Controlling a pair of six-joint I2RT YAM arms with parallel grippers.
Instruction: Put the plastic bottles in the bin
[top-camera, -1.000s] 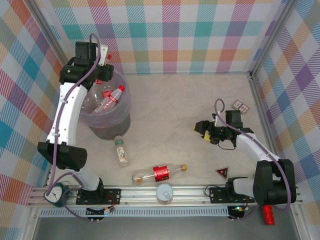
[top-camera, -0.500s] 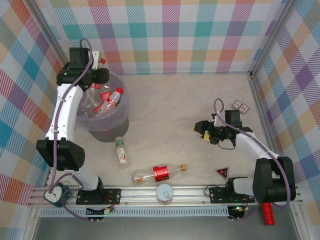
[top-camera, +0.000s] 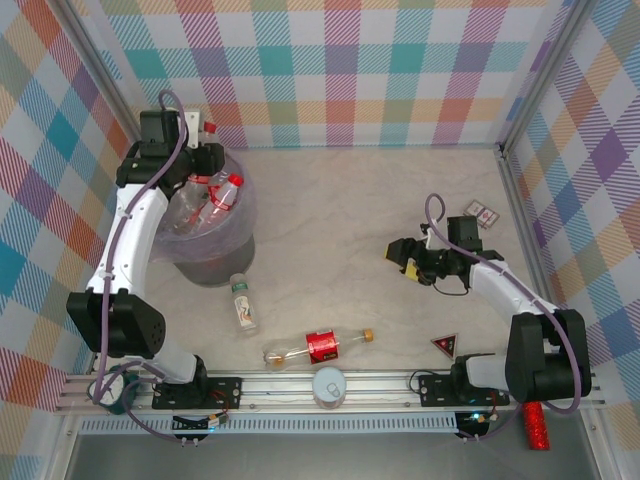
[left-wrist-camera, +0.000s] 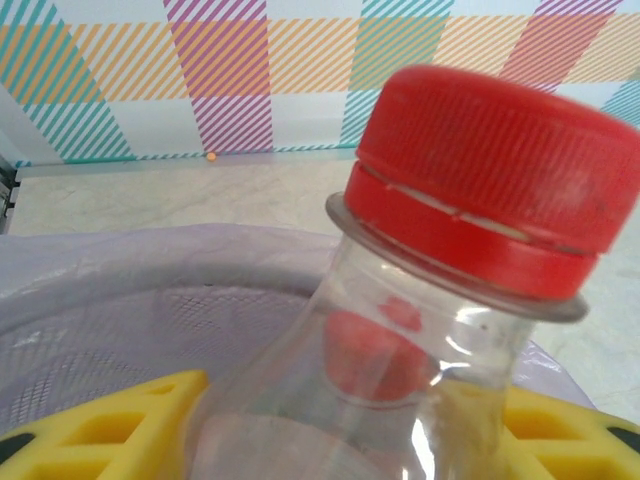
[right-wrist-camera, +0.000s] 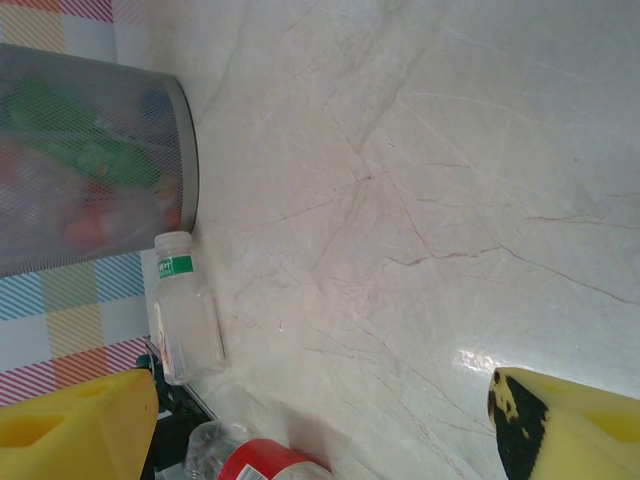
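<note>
Top external view: the bin (top-camera: 236, 232) sits at ten o'clock on the worktop (top-camera: 340, 210), and the left arm (top-camera: 135, 225) reaches over its far rim. The left jaws are clamped on a clear red-capped bottle (left-wrist-camera: 440, 300). The left wrist camera has it right up close, with yellow fingers (left-wrist-camera: 110, 430) on either side of its body and the bin's pale rim just behind and below (so it's held at the bin's mouth, not dropped in). Inside the bin lies a red-labelled bottle (top-camera: 222, 196), cap pointing to one o'clock, among other clear ones.

Over at three o'clock, the right jaws stand wide apart with nothing between them, over bare worktop.

Two bottles lie out in the open. A small white-capped bottle (top-camera: 241, 301) with a green band lies just beside the bin's foot, at five o'clock from it. A yellow-capped bottle (top-camera: 318, 347) with a red label lies on its side at six o'clock, near the front rail. The right wrist camera catches the small one close to the bin's wall. A red triangle (top-camera: 445, 345) lies at four o'clock, well apart from both bottles.
</note>
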